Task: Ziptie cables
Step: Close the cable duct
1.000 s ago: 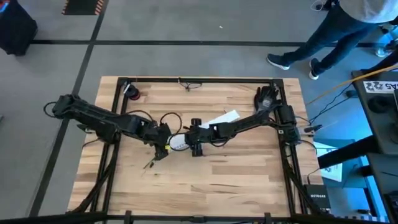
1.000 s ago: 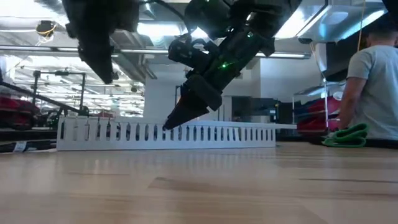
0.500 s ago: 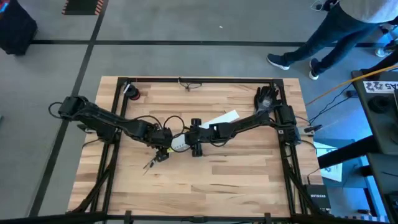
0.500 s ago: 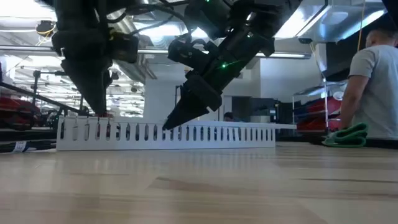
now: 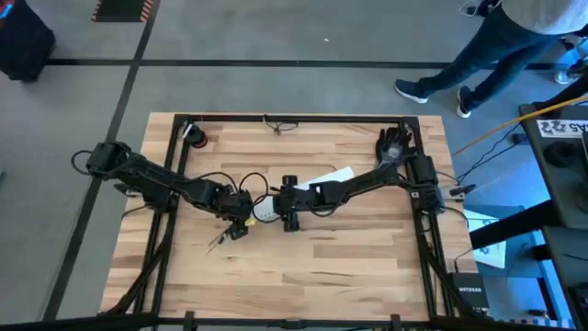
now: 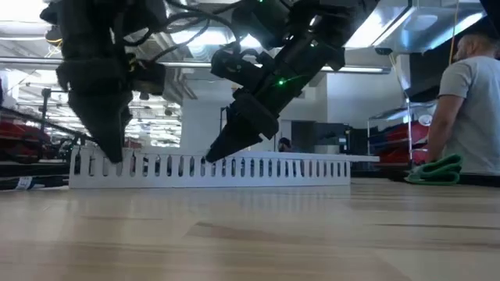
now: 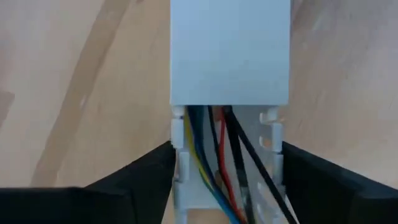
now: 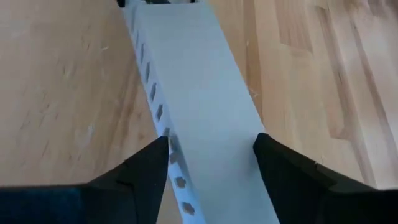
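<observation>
A white slotted duct (image 5: 308, 184) lies slantwise on the middle of the wooden table, most of it under a flat cover (image 8: 193, 93). Past the cover's end the duct stands uncovered, and thin blue, yellow, red and black cables (image 7: 217, 162) lie along its channel. A few thin wire ends (image 5: 220, 241) lie on the table beside that end. My left gripper (image 7: 227, 180) points down over the uncovered end, one finger outside each slotted wall. My right gripper (image 8: 211, 165) is on the covered part close by. My left gripper has its fingers (image 7: 152, 177) standing against the outer faces of the duct's two slotted walls (image 7: 178, 140), coming from above; whether they touch the walls, I cannot tell. My right gripper pinches the covered duct across its width, one finger on each long side (image 8: 171, 149), a little in from the uncovered end. It slants down from the table's right and reaches roughly along the duct. The duct rests flat on the table.
Black frame rails run along the table's left, right and far edges. A small red-and-white object (image 5: 196, 138) lies far left and a black glove-like thing (image 5: 393, 142) far right. A person (image 6: 469, 117) stands beyond the table's right side, by a green bundle (image 6: 433, 170).
My left gripper has come down and toward the table's near edge, from above the duct onto its uncovered end, where its fingers now stand on either side. My right gripper and the duct have kept their place.
</observation>
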### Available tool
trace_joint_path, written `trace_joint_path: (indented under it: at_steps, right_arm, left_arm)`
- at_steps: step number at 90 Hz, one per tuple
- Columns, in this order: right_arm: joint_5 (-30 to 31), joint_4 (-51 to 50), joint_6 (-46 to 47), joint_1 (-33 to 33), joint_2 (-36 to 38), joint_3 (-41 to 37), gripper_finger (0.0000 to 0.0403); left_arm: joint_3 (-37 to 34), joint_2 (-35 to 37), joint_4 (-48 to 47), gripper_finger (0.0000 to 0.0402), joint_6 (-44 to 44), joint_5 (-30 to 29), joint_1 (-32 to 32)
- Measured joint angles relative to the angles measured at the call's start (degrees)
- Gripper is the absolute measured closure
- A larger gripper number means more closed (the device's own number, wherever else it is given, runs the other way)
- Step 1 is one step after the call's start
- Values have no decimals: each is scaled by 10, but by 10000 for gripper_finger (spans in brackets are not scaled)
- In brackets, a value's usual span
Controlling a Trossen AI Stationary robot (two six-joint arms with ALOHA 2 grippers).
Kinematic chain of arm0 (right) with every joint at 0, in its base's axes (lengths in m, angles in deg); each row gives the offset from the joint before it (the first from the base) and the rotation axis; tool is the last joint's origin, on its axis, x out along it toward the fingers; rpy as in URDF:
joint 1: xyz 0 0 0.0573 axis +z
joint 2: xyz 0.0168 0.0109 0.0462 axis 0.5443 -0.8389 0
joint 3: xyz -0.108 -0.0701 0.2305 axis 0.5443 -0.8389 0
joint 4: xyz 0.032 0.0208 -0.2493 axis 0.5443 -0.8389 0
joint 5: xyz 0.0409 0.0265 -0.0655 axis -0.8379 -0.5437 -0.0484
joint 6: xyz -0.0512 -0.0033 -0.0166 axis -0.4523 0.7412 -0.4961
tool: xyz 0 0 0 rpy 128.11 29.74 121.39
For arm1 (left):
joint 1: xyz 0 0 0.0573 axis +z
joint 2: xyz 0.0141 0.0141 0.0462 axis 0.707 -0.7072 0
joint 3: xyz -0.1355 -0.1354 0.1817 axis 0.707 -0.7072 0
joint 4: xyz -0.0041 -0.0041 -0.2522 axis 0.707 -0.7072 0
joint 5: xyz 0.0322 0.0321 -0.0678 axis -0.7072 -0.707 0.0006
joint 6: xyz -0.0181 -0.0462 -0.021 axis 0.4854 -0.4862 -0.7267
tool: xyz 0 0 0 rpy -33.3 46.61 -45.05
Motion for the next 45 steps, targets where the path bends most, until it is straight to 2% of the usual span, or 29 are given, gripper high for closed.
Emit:
trace_joint_path:
  at_steps: [20, 32, 45]
  right_arm:
    - [-2, -1, -6, 0, 1, 0, 168]
    - [-10, -11, -6, -1, 16, -1, 168]
    - [-80, -51, 0, -19, 41, 18, 165]
  left_arm:
    - [-6, 0, 8, 195, 8, -10, 5]
    - [-6, 0, 14, 208, 7, -13, 6]
    - [-7, 0, 14, 202, -6, -14, 6]
